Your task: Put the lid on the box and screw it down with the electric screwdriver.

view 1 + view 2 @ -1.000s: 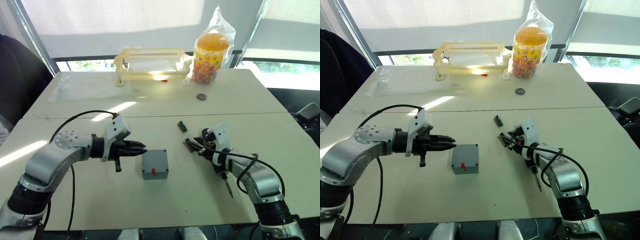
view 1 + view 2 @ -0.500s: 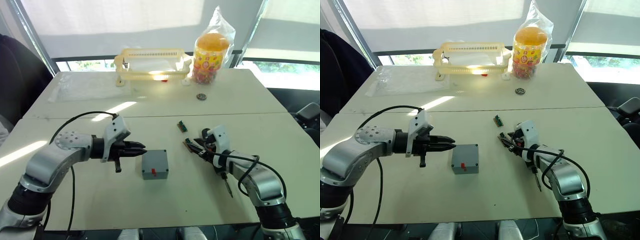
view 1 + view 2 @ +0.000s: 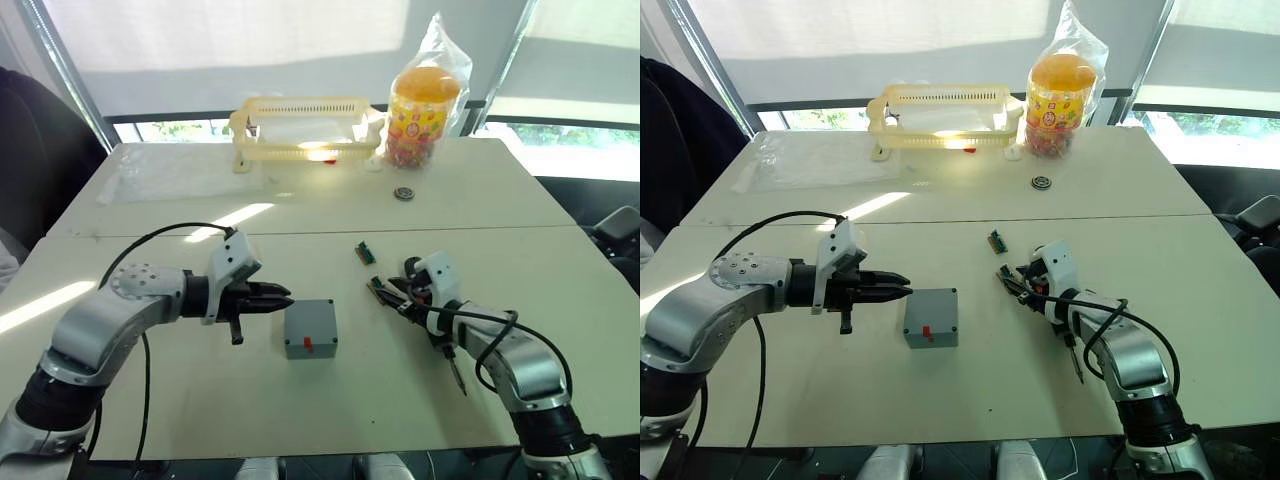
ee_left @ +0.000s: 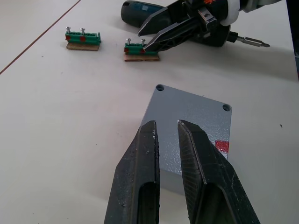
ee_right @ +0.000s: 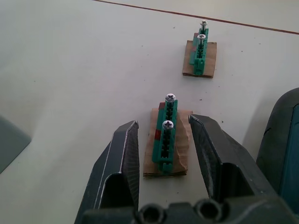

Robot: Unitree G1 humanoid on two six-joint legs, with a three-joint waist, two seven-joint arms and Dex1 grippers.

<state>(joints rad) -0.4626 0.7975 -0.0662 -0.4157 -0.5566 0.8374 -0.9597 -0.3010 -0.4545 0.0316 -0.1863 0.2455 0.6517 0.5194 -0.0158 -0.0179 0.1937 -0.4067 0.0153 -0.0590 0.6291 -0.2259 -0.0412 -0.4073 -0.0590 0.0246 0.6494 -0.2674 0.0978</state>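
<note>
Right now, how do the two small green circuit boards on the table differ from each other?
The near green board lies between the open fingers of the right gripper; the far green board lies apart from it, closer to the table seam. The electric screwdriver lies beside the near board. Both sit on brown card and carry two upright screws.

electric screwdriver (image 5: 283,154) cut off by edge, box (image 4: 191,140) partly hidden behind fingers
</note>
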